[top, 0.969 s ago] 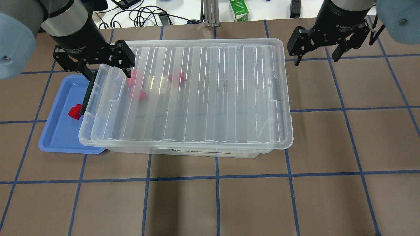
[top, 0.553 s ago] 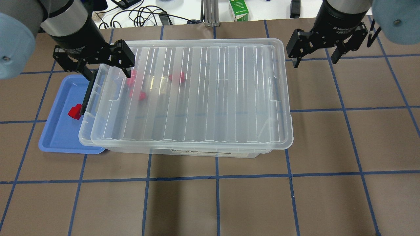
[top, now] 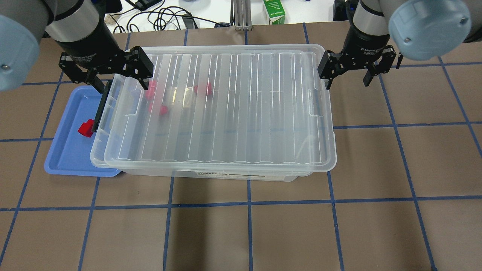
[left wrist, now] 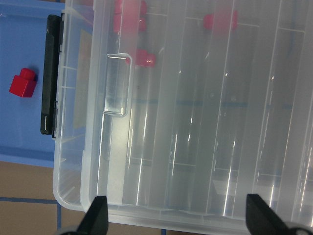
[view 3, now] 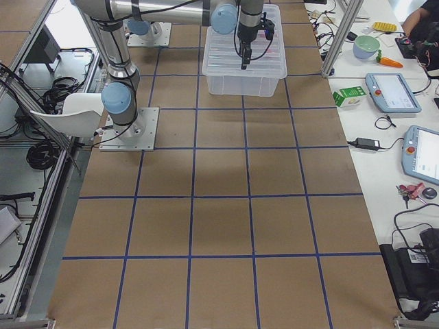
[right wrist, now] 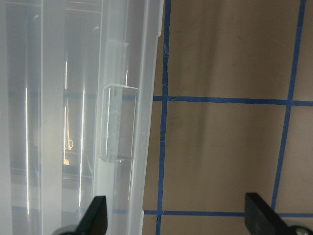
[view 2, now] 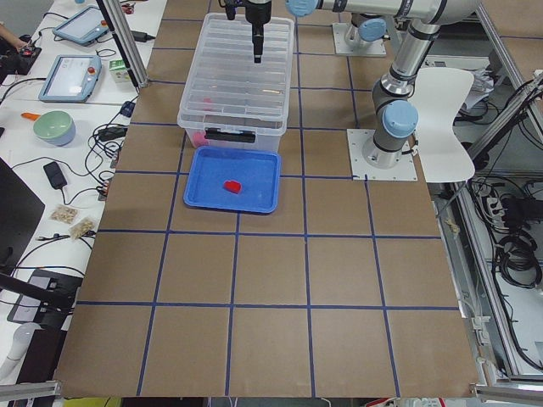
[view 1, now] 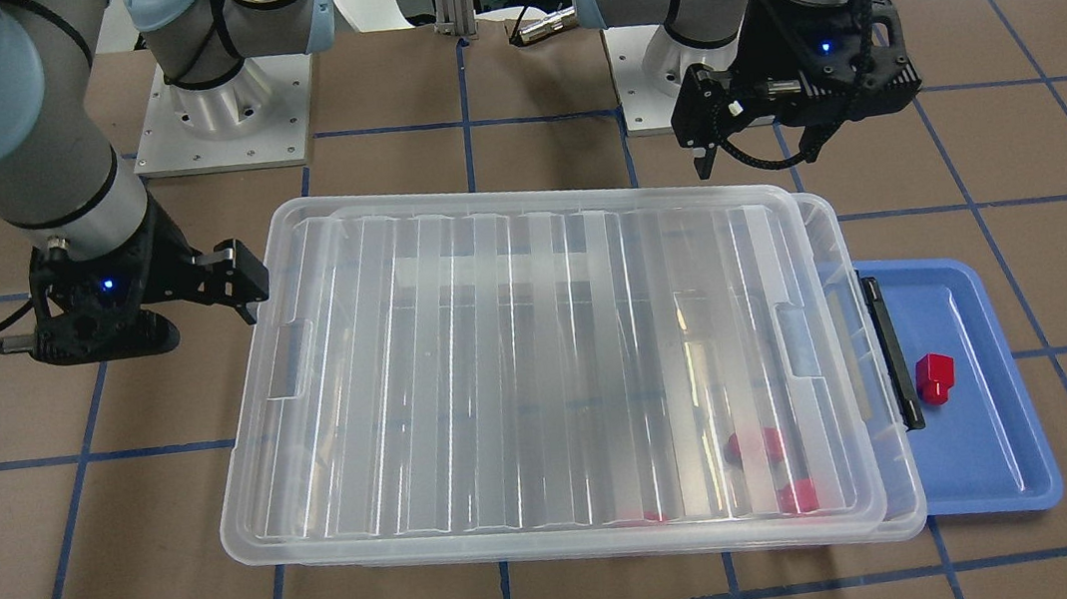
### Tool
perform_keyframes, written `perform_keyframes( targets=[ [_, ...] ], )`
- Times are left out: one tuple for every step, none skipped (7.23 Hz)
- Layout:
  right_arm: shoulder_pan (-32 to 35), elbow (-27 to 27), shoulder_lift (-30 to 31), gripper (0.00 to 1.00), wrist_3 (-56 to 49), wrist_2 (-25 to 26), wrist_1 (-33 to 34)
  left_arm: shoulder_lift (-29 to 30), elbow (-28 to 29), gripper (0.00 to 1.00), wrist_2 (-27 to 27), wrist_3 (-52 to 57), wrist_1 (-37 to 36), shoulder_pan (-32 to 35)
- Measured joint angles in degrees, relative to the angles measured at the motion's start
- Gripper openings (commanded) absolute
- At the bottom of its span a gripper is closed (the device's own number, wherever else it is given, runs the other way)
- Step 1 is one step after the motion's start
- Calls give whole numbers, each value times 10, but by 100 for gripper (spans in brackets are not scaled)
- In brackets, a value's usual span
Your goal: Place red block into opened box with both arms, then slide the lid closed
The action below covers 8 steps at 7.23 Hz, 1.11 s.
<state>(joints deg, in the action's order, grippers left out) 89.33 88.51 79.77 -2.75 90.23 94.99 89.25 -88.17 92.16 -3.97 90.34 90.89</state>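
Note:
The clear box stands mid-table with the ribbed lid lying on top, shifted slightly right, so a strip by the black bar stays uncovered. Three red blocks show blurred through the lid. Another red block lies in the blue tray. My left gripper hangs open over the box's far left corner. My right gripper is open just beyond the far right corner, with the lid's edge below it.
The blue tray is tucked partly under the box's left end. A green carton and cables lie past the far table edge. Brown tabletop with blue tape lines stretches in front and to the right.
My right gripper has come down at the box's far right corner. The left gripper, box, lid and blocks have stayed in place.

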Motion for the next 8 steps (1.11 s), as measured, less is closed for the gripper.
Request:
perform_keyframes(
  targets=[
    [-6, 0, -14, 100, -1, -1, 10, 0, 0, 100, 1, 0, 0, -1],
    [-9, 1, -26, 100, -1, -2, 14, -1, 0, 100, 1, 0, 1, -2],
    [-10, 1, -35, 100, -1, -3, 15, -2, 0, 100, 1, 1, 2, -4],
    [-10, 0, -40, 100, 0, -10, 15, -2, 0, 100, 1, 2, 5, -8],
    [-10, 0, -44, 100, 0, -23, 15, -3, 0, 100, 1, 3, 7, -11],
    [-10, 0, -49, 100, -3, -31, 16, -3, 0, 100, 0, 4, 8, -14],
    [-10, 1, -53, 100, -6, -33, 18, -4, 0, 100, 0, 4, 8, -15],
    [-11, 1, -57, 100, -7, -32, 18, -5, 0, 100, 0, 4, 8, -15]
  ],
)
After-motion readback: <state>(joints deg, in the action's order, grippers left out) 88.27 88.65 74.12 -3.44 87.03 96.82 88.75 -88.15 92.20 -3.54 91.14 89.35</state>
